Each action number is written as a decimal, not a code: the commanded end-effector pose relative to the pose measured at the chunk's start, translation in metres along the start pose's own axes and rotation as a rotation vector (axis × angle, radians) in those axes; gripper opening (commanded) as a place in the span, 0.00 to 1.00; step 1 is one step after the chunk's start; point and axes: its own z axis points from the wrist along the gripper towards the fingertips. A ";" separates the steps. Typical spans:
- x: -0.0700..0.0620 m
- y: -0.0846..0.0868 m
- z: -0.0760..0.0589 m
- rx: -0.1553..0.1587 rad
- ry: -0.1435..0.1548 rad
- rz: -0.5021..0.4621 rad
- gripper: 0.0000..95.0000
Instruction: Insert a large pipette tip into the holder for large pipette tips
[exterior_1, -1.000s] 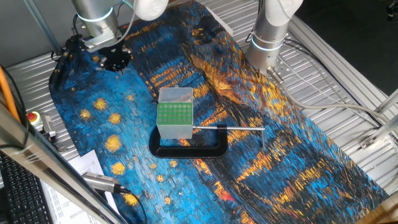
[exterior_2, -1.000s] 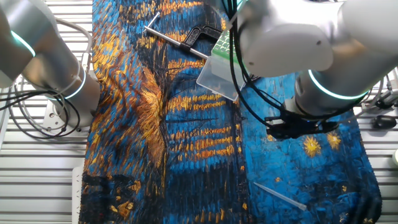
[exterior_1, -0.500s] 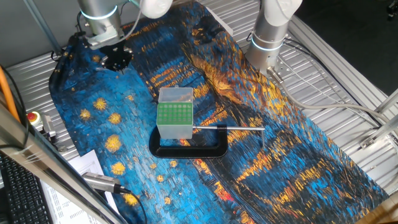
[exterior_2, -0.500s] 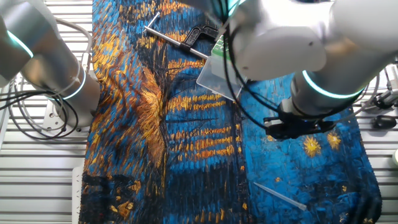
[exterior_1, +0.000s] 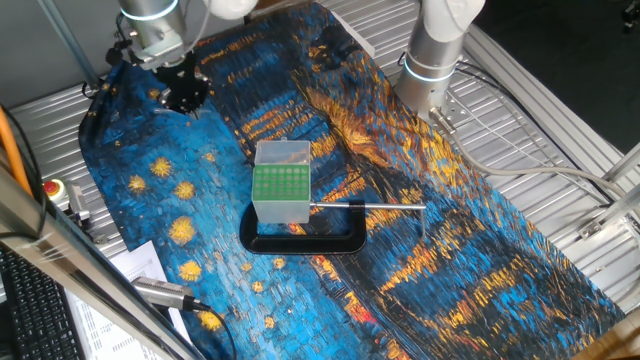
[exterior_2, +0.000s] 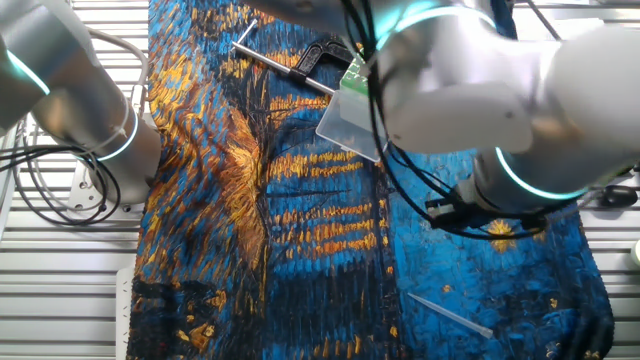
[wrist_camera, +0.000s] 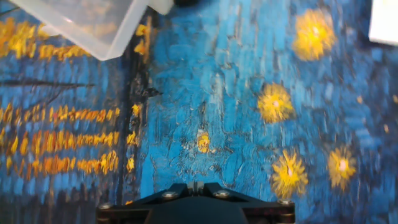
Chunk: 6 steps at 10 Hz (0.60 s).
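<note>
Black C-clamp (exterior_1: 305, 238) sits nearest on the blue and orange painted cloth (exterior_1: 400, 250) covering the counter, its grey screw rod (exterior_1: 365, 206) poking out to the right. Just behind it, touching, stands the holder for large pipette tips (exterior_1: 281, 182), green top up. Far left, the pincer (exterior_1: 184, 92) hangs over the cloth; it's clenched. Over in the other fixed view, the large pipette tip (exterior_2: 449, 313) lies flat on the blue part, well apart from the holder.

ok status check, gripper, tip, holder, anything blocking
Gripper over the cloth, jaws closed, nothing held. Large pipette tip lying loose on the cloth. Holder upright, held by the black clamp. Nothing in the way.
</note>
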 end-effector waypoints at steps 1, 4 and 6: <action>0.016 0.002 0.005 -0.111 0.046 -0.240 0.00; 0.032 0.006 0.001 -0.079 0.058 -0.370 0.00; 0.050 0.012 0.004 -0.072 0.037 -0.428 0.00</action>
